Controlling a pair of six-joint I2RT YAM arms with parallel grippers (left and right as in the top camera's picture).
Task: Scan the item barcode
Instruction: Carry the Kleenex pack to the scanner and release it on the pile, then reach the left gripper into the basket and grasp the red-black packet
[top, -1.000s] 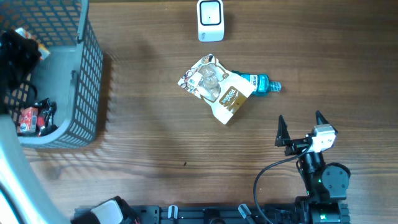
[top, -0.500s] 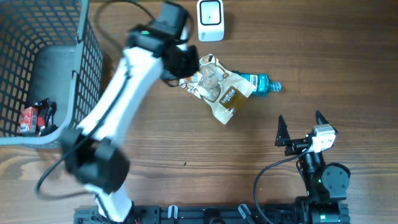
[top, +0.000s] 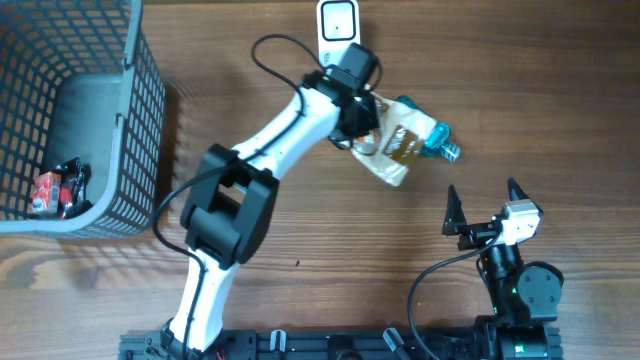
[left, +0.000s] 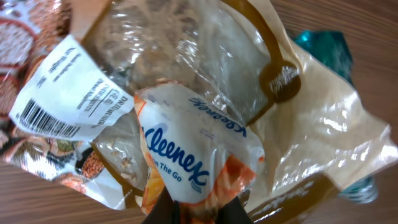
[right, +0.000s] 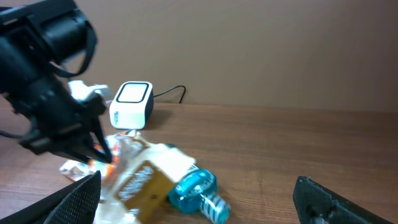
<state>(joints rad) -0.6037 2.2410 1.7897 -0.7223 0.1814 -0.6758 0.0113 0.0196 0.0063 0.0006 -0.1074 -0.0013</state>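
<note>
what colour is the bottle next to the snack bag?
Teal-blue bottle; it shows best in the right wrist view.

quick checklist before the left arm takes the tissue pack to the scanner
1. Grip: left gripper shut on the tissue pack: ok.
2. Pack's barcode turned toward the scanner: cannot tell, none shows on the visible face.
3. Pack free of the snack bag beneath it: cannot tell, they overlap in both views.
4. Scanner face uncovered: ok.
5. Right gripper open and well apart from the scanner: ok.
</note>
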